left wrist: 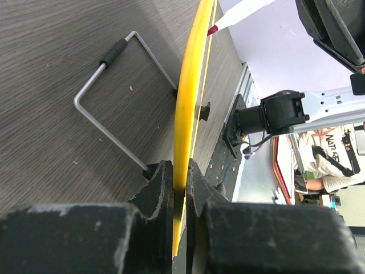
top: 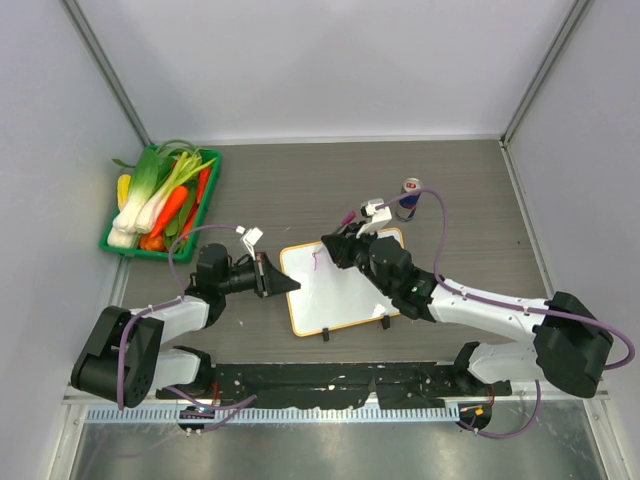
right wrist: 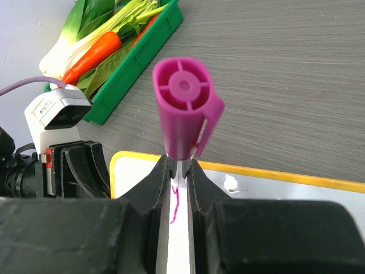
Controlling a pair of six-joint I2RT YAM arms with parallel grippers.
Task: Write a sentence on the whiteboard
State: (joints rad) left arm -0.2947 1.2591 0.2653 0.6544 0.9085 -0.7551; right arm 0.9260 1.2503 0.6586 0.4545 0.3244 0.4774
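The whiteboard (top: 345, 290) has a yellow-orange frame and lies tilted between the two arms. My left gripper (top: 287, 284) is shut on its left edge. In the left wrist view the frame (left wrist: 186, 97) runs straight between the jaws of that gripper (left wrist: 181, 177). My right gripper (top: 335, 250) is shut on a marker with a magenta cap (right wrist: 183, 108). The marker points down at the board's upper left corner. Of the sentence, one short pink stroke (right wrist: 175, 205) shows just below the right gripper (right wrist: 180, 171). The marker's tip (left wrist: 212, 29) rests at the board's face.
A green tray of vegetables (top: 165, 205) sits at the far left, and a can (top: 410, 198) stands behind the board. Two black clip feet (top: 325, 335) stick out from the board's near edge. A bent wire stand (left wrist: 108, 103) lies on the table under the board.
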